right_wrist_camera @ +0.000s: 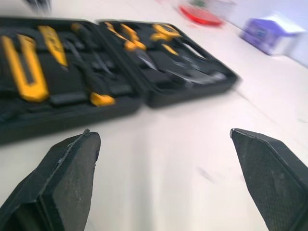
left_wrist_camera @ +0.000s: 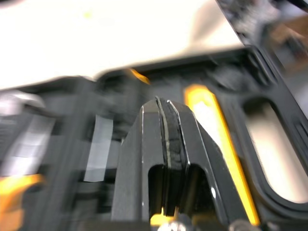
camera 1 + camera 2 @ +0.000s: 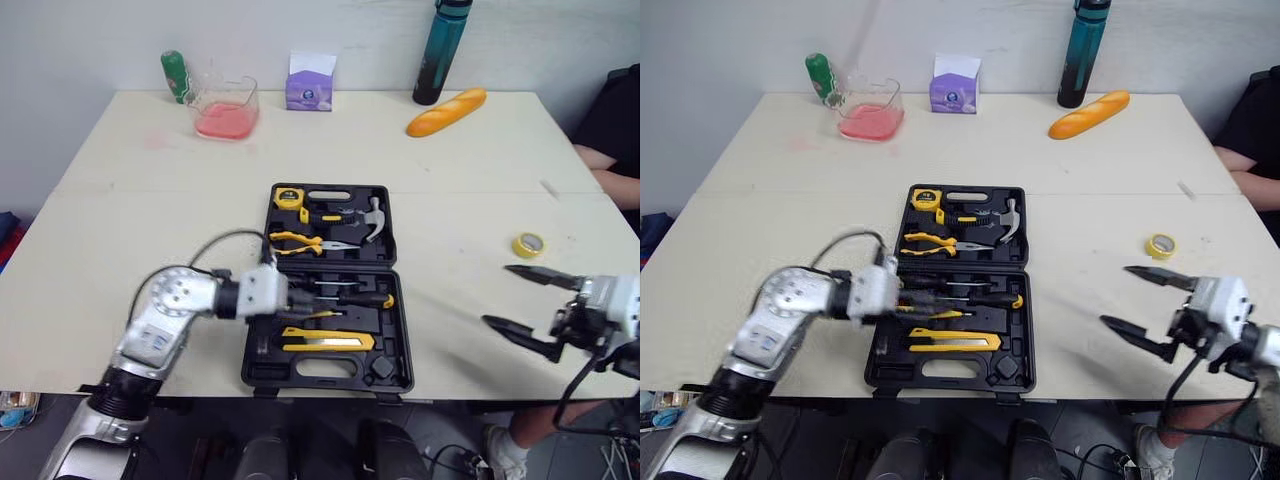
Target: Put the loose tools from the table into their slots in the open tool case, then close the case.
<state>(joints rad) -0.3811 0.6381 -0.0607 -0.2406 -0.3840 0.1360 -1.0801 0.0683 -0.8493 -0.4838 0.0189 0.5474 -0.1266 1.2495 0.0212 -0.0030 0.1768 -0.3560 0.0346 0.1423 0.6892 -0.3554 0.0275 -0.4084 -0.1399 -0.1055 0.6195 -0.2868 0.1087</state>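
Note:
The black tool case lies open in the middle of the table. Its far half holds a tape measure, pliers and a hammer. Its near half holds screwdrivers and a yellow utility knife. My left gripper is shut with nothing visible between its fingers. It hovers over the near half's left side, just beyond the knife. My right gripper is open and empty over bare table right of the case. A yellow tape roll lies loose beyond it.
Along the far edge stand a green bottle, a clear container of pink liquid, a purple box and a teal bottle. A bread loaf lies nearby. A person's arm rests at the right edge.

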